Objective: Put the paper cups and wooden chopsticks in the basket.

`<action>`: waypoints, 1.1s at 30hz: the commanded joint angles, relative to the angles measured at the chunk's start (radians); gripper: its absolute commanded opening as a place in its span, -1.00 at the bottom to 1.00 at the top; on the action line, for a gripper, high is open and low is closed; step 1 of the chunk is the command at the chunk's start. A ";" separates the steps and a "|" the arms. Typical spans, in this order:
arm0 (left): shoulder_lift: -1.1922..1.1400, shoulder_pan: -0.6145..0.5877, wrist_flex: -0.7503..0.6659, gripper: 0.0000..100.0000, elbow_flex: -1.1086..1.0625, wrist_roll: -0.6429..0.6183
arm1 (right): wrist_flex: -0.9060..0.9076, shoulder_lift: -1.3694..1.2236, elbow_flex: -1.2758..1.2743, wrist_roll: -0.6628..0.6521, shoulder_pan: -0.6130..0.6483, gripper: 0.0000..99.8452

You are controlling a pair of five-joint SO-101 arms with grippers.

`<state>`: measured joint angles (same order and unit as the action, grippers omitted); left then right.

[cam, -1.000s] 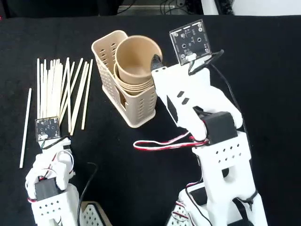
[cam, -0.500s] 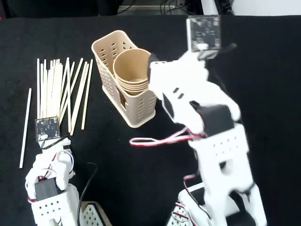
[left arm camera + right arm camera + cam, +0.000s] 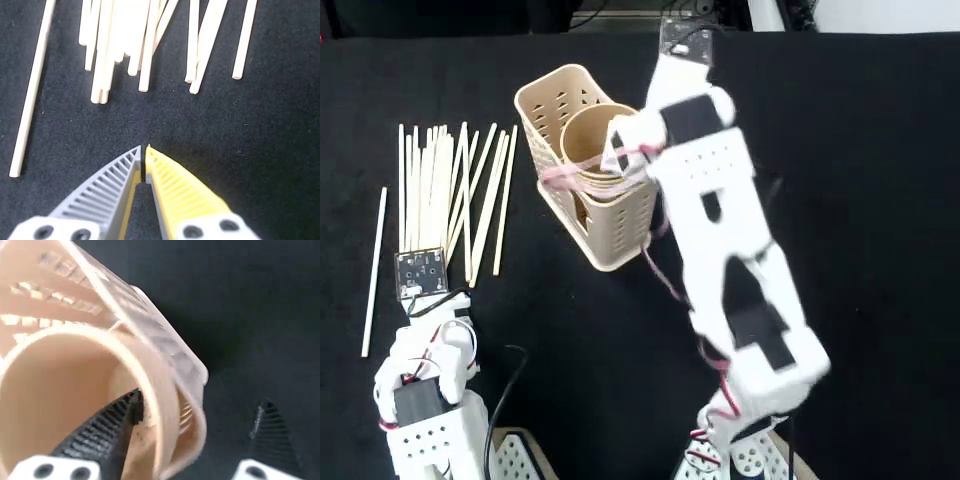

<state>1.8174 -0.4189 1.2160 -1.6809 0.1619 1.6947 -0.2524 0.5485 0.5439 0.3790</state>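
Observation:
A beige slotted basket (image 3: 610,228) stands mid-table and holds a stack of paper cups (image 3: 582,140). My right gripper (image 3: 623,155) hangs over the stack's right rim, mostly hidden under its arm. In the right wrist view the gripper (image 3: 200,412) is open: one black finger (image 3: 117,417) is inside the top cup (image 3: 60,390), the other (image 3: 267,427) outside the basket wall (image 3: 150,322). Several wooden chopsticks (image 3: 450,190) lie in a bunch at the left. My left gripper (image 3: 144,150) is shut and empty, just short of the chopsticks' near ends (image 3: 145,65).
One stray chopstick (image 3: 372,270) lies apart at the far left, also visible in the left wrist view (image 3: 32,95). A red-and-white cable (image 3: 565,178) drapes over the basket. Bare black tabletop (image 3: 860,150) stretches to the right of the right arm.
The top cup sank down into the stack in the basket. The right arm came down over the cups, and its gripper opened wider. The left arm kept still.

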 commanded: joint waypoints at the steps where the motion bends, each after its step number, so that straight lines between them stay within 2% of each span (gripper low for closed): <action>1: 0.002 -0.007 0.003 -0.94 -0.018 0.000 | 0.072 -0.154 0.239 -0.046 -0.041 -0.43; 5: 0.002 -0.007 0.003 -0.94 -0.018 0.000 | 0.071 -0.203 0.317 -0.244 -0.044 -0.97; 7: 0.002 -0.007 0.003 -0.94 -0.018 0.000 | 0.072 -0.194 0.329 -0.341 -0.046 -0.93; 11: 0.002 -0.007 0.003 -0.94 -0.018 0.000 | 0.072 -0.140 0.335 -0.493 -0.089 -0.98; 16: 0.002 -0.007 0.003 -0.94 -0.018 0.000 | 0.072 -0.045 0.308 -0.845 -0.167 -0.98; 20: 0.002 -0.007 0.003 -0.94 -0.018 0.000 | 0.072 -0.022 0.275 -0.999 -0.226 -0.98; 26: 0.002 -0.007 0.003 -0.94 -0.018 0.000 | 0.072 -0.015 0.277 -1.275 -0.230 -0.98; 29: 0.002 -0.007 0.003 -0.94 -0.018 0.000 | 0.072 -0.015 0.275 -1.353 -0.226 -0.98; 33: 0.002 -0.007 0.003 -0.94 -0.018 0.000 | 0.072 0.028 0.283 -1.369 -0.170 -0.97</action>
<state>1.8174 -0.4189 1.2160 -1.6809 0.1619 1.7346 -0.3383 0.8155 -0.8048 0.1688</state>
